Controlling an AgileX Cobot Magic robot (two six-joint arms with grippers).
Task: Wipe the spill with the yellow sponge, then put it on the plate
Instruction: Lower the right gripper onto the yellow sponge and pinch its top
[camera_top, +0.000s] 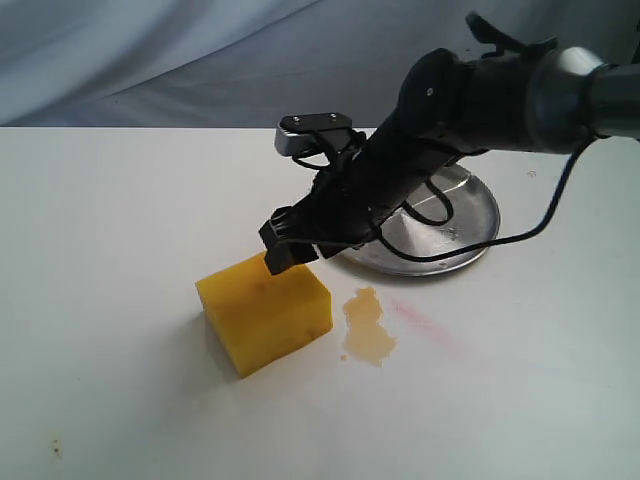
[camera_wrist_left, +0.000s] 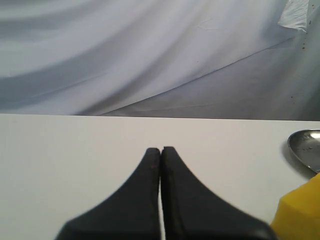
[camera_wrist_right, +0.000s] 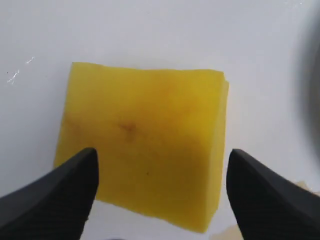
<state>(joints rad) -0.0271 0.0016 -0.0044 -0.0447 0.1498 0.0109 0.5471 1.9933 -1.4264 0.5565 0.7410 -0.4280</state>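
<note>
Wiping has not begun: the right gripper (camera_wrist_right: 162, 157), jaws spread wide, hovers over the ungrasped bright yellow foam sponge (camera_top: 265, 310), the amber-brown liquid spill (camera_top: 368, 325) lies unwiped at its 3 o'clock, the round silver metal plate (camera_top: 478, 215) at 2 o'clock, and the left gripper (camera_wrist_left: 160, 150) is pinched closed.

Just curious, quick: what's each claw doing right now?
Left gripper: shut, holding nothing.
Right gripper: open at the yellow sponge, not gripping it.
</note>
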